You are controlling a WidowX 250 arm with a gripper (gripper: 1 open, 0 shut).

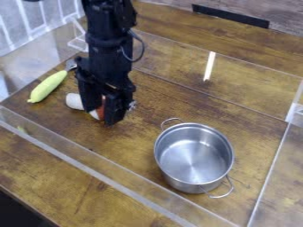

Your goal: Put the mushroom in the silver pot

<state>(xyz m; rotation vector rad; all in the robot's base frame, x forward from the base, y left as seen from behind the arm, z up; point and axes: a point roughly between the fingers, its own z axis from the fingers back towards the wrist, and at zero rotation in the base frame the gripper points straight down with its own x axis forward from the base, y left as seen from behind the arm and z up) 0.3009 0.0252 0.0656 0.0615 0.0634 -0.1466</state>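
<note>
The mushroom lies on its side on the wooden table at the left. Its white stem [73, 101] sticks out to the left and its reddish-brown cap [112, 109] shows between the fingers. My gripper [104, 108] has come straight down on it, with its black fingers [91, 104] close on either side of the cap. Whether they press on the cap is not clear. The silver pot [196, 157] stands upright and empty to the right of the gripper, nearer the front, with a loop handle on its rim.
A yellow-green corn piece [49, 85] lies at the far left. Clear acrylic walls [83, 168] fence the work area, and a small clear stand [83, 37] sits at the back left. Bare wood lies between the gripper and the pot.
</note>
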